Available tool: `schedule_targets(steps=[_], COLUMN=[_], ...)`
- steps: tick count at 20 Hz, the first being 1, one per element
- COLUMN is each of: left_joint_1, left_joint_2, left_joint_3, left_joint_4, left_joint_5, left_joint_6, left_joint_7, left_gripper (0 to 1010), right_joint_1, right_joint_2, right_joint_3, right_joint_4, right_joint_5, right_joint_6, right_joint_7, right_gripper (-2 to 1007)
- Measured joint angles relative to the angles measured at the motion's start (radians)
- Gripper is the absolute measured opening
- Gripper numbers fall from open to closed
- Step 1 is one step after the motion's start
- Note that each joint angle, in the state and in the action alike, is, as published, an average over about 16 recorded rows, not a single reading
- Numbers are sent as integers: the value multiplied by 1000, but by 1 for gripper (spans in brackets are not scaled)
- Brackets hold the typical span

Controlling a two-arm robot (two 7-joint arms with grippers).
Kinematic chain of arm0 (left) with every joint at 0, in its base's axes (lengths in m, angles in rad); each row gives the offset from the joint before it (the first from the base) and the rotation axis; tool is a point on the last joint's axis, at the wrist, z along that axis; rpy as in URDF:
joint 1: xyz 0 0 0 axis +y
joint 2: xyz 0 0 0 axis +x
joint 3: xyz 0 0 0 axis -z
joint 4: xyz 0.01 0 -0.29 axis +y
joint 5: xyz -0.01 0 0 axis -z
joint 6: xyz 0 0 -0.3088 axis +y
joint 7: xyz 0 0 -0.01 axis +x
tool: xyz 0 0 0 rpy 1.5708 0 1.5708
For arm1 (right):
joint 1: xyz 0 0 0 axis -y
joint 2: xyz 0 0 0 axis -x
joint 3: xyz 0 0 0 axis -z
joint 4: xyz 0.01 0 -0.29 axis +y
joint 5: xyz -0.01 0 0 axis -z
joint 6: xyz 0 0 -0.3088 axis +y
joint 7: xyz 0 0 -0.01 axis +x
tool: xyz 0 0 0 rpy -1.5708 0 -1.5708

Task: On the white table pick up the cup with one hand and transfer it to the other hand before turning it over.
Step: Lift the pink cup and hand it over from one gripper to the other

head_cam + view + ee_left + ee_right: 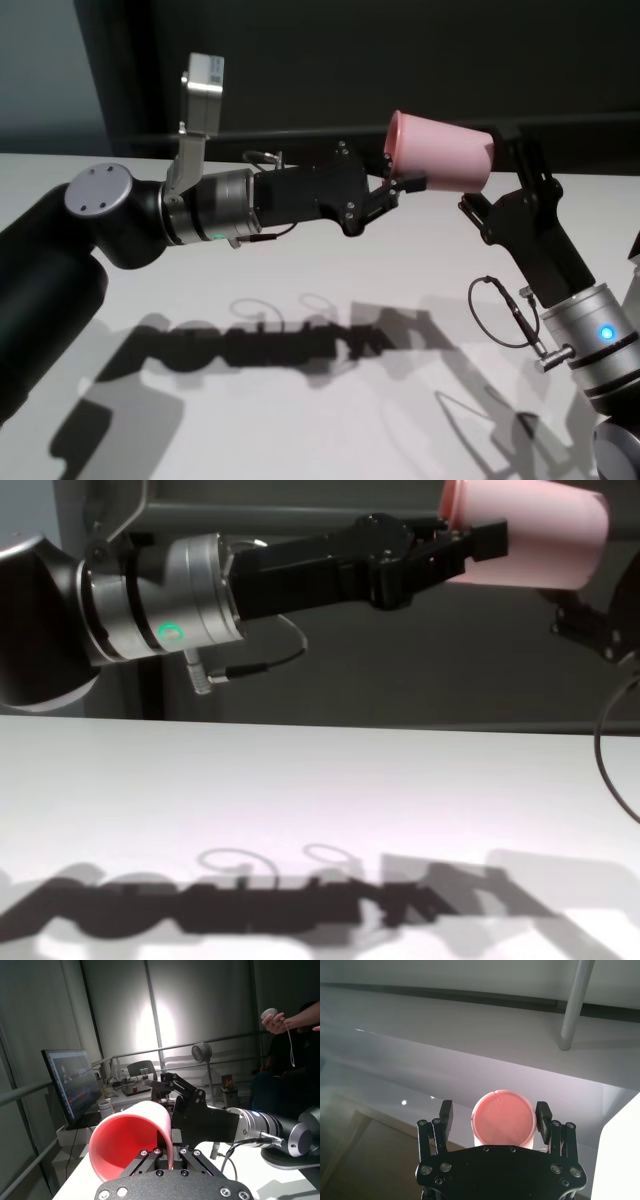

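left gripper [400, 187] clamped on rim of pink cup [445, 150] | cup sideways, held in air above white table [300, 410] | right gripper [495, 1120] fingers spread wide, straddling cup base, contact unclear

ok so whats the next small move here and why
Probably close the right gripper on the cup: the cup hangs sideways above the table, pinched at the rim by the shut left gripper, while the right's open fingers straddle its base.
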Motion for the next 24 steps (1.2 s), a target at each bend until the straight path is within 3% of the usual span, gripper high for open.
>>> schedule_targets(steps=[24], left_joint_1=[0], left_joint_2=[0], left_joint_3=[0], left_joint_4=[0], left_joint_5=[0], left_joint_6=[0], left_joint_7=[0], left_gripper=[54], right_joint_1=[10], right_joint_2=[39], right_joint_3=[-61], right_joint_4=[5], right_joint_5=[-6], right_joint_6=[-60], right_joint_7=[7], right_gripper=[1002])
